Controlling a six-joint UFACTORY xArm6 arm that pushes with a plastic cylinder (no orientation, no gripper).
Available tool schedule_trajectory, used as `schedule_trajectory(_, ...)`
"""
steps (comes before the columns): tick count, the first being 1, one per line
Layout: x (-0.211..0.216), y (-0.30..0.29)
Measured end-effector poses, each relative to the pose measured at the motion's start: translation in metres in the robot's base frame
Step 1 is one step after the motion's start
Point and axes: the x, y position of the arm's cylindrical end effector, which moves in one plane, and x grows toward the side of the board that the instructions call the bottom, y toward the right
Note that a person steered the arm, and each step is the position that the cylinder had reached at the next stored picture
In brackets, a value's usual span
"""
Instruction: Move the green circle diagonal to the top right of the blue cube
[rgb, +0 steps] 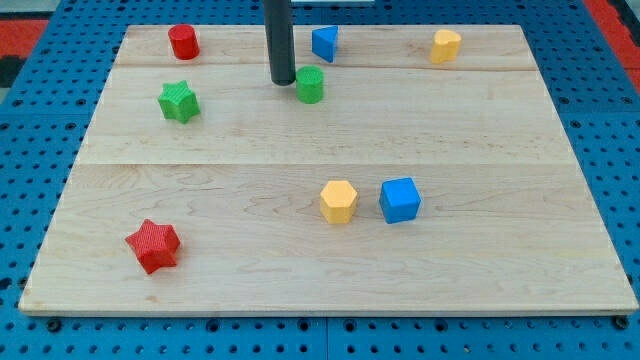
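One view, camera | my tip (282, 82) bare, gripping nothing, just left of green circle block (310, 85) near wooden table (300, 280) top edge | blue cube (400, 200) lies lower right, well apart | push runs rightward and down.

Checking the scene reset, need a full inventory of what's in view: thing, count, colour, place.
green circle: 1, green, top centre, just right of the tip
blue cube: 1, blue, lower right of centre
yellow hexagon: 1, yellow, just left of the blue cube
green star: 1, green, upper left
red cylinder: 1, red, top left
blue block: 1, blue, top centre
yellow block: 1, yellow, top right
red star: 1, red, bottom left
board: 1, pale wood
my tip: 1, dark rod, beside the green circle's left
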Motion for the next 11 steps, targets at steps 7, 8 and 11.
schedule_trajectory(7,0.109,0.166)
schedule_trajectory(8,0.058,0.125)
schedule_trajectory(11,0.051,-0.128)
